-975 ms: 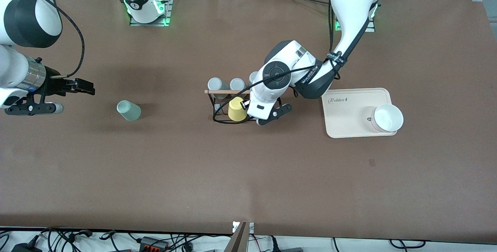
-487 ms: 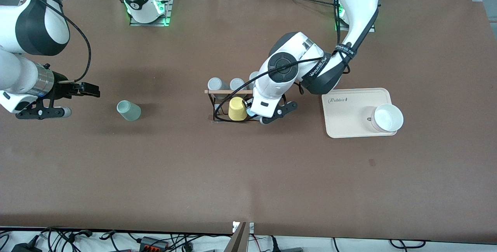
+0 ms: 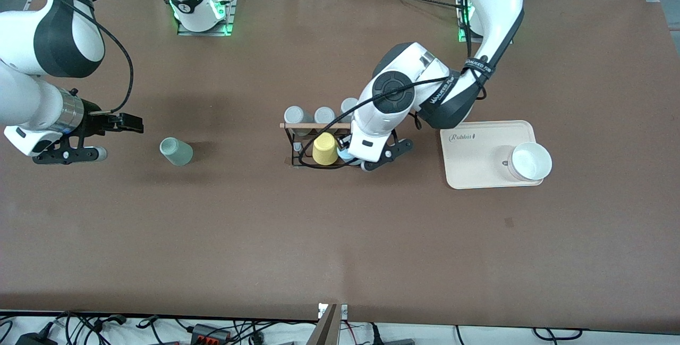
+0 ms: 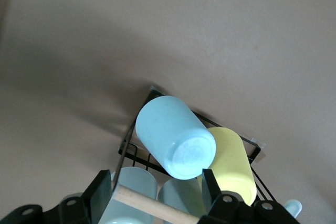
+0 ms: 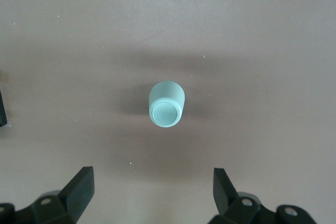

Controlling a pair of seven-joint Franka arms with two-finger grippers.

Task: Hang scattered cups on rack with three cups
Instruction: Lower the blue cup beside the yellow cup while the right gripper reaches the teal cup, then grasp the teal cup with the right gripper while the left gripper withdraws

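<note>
Left gripper: my left gripper (image 4: 155,192) sits spread wide over the black wire-frame rack (image 3: 313,145), clear of the light blue tapered cup (image 4: 174,137) upturned on a peg
Neighbours: yellow cup (image 3: 324,149) touching it; three grey cups (image 3: 295,116) crowd the wooden rod
Right gripper: my right gripper (image 5: 152,187), splayed, hovers above the pale mint cup (image 3: 176,151) standing on the table
Aside: beige tray (image 3: 478,159) with white mug (image 3: 530,161)

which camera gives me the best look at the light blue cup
The left wrist view: the light blue cup sits upside down on the rack beside the yellow cup, between the open left end effector's fingers. In the front view only a sliver shows under that arm. The right wrist view shows only the mint green cup.
</note>
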